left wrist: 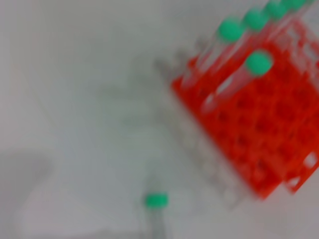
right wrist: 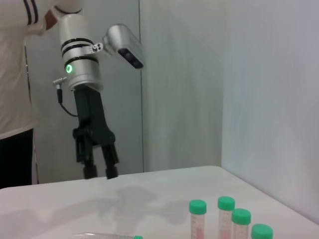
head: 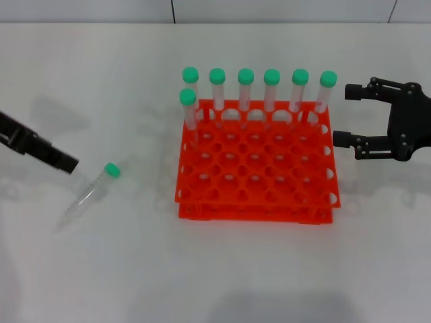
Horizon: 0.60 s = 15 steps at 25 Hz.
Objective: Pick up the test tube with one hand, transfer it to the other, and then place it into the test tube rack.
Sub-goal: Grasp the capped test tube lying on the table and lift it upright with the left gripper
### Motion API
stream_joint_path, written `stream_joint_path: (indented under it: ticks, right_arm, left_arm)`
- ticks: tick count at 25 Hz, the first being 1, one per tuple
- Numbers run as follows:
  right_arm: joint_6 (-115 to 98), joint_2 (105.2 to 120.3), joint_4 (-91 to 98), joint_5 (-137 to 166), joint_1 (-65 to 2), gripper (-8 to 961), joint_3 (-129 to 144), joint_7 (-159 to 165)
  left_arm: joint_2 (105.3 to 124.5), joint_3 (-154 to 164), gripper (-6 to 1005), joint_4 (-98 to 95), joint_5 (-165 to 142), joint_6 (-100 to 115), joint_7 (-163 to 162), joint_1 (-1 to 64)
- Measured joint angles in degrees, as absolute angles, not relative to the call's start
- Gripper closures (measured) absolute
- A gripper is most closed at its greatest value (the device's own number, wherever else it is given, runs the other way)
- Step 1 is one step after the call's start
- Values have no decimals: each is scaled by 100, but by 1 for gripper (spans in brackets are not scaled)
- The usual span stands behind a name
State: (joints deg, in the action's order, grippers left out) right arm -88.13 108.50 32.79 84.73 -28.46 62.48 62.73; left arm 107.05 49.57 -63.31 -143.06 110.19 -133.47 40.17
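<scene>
The test tube lies on the white table left of the rack, green cap toward the rack; it also shows in the left wrist view. My left gripper is just left of and above the tube's cap, empty; the right wrist view shows it with fingers apart, tips well above the table. The orange-red test tube rack stands at the centre and also shows in the left wrist view. My right gripper is open and empty just right of the rack's far right corner.
Several green-capped tubes stand in the rack's back row, and one more stands in the second row at the left. Their caps show in the right wrist view. A person in white stands behind the left arm.
</scene>
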Motion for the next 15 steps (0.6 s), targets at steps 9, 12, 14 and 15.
stream_joint_path:
  ticks: [9,12,14,15]
  right_arm:
    - [-8738,10907,3286,8464,-2876,89,6248,6207]
    - [-8726,10927,3287,8458,-2856,89,6249,6204]
    - [-8701,10940,3287,8454,-2845,89,6249,6200]
    - [-8693,10944,3287,8452,-2844,89,6249,6200]
  left_arm:
    - [10999,5463,235,-6124,-15708,10894,-13687,4392]
    - [11053,5523,240,-5934,-15795,10694,-13679,4406]
    - [11082,5622,243,-5798,-15865,10547,-13695,4412]
    - [11108,5679,244,-5739,-15915,10471,-13699,4415]
